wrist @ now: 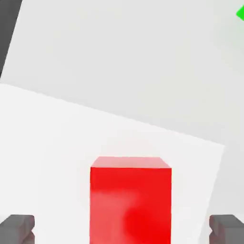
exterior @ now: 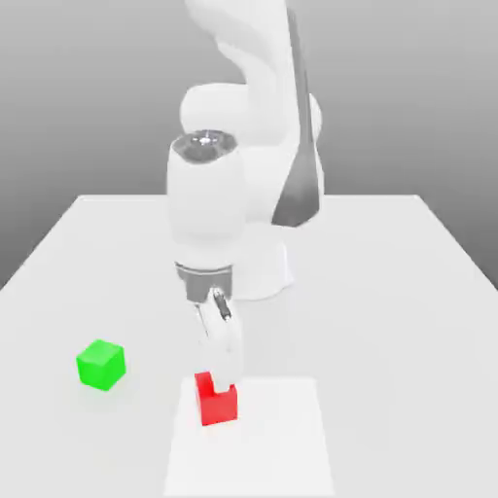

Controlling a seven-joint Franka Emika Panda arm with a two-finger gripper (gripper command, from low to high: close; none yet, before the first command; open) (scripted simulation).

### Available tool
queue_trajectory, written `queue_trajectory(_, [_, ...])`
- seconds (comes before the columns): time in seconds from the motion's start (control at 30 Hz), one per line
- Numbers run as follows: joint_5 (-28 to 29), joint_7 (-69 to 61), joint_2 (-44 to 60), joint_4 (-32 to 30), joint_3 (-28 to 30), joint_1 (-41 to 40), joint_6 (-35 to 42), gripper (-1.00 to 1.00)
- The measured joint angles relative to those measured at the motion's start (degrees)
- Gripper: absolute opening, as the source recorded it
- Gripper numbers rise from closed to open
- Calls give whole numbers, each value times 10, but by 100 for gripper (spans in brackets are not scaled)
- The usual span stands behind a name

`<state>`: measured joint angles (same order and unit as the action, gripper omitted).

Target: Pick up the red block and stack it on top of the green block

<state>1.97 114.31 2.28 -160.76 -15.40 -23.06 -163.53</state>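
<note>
The red block [exterior: 216, 401] rests on a white sheet on the table, toward the front. My gripper [exterior: 224, 381] has come down over it with its jaws wide open. In the hand view the red block [wrist: 130, 200] sits between the two dark fingertips [wrist: 17, 228], with a clear gap on each side, so nothing is gripped. The green block [exterior: 101, 365] stands alone on the table toward the exterior view's left of the red one; a corner of the green block [wrist: 240, 13] shows at the hand view's edge.
The arm's white base [exterior: 258, 267] stands behind the blocks at mid-table. A brighter white rectangular sheet [exterior: 272, 447] lies under the red block at the table's front edge. The grey-white table [exterior: 389, 292] spreads out on both sides.
</note>
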Motion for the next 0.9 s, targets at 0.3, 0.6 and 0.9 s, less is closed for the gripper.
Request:
queue_trajectory(0.3, [101,73,100,13,68,43,-82,0])
queue_trajectory(0.6, [104,76,104,14,73,48,-86,-100])
queue_trajectory(0.9, [4,4,6,1,17,18,-6,-100])
